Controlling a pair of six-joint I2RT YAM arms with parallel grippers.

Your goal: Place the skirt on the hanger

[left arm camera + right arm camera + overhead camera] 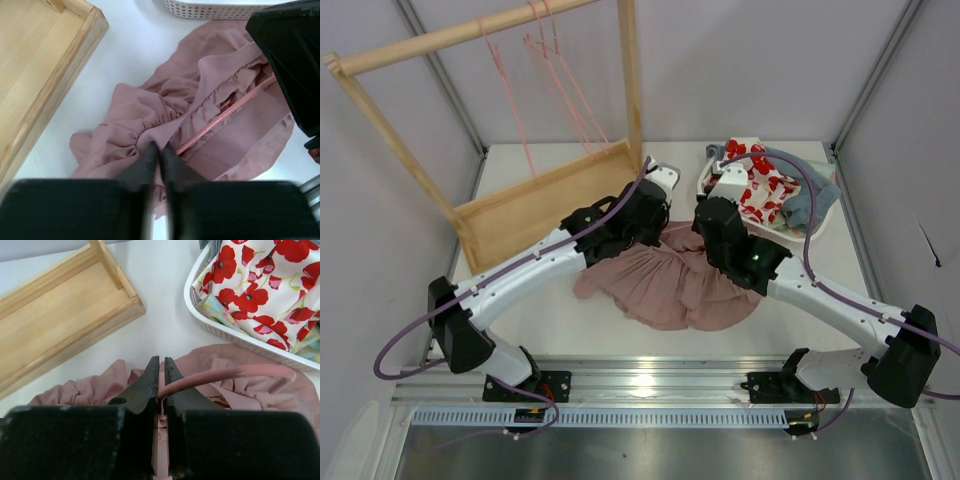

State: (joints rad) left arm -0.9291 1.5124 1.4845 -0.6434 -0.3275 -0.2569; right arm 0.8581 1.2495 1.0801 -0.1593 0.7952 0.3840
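The dusty-pink skirt [665, 285] lies bunched on the white table between both arms. In the left wrist view its gathered waist [165, 120] runs up to my left gripper [160, 148]. Those fingers stand almost together, pinching a fold of the waist. A thin pink hanger [225, 375] lies across the skirt, and its bar [225, 114] passes under the waistband. My right gripper [161, 371] is shut on the base of that hanger's hook, just above the fabric. Most of the hanger is hidden by cloth in the top view.
A wooden rack [535, 205] with a tray base stands at the back left, with more pink hangers [548, 60] hanging from its top bar. A white basket [825, 215] at the back right holds a red-flowered cloth [760, 185] and a blue-grey garment [807, 195].
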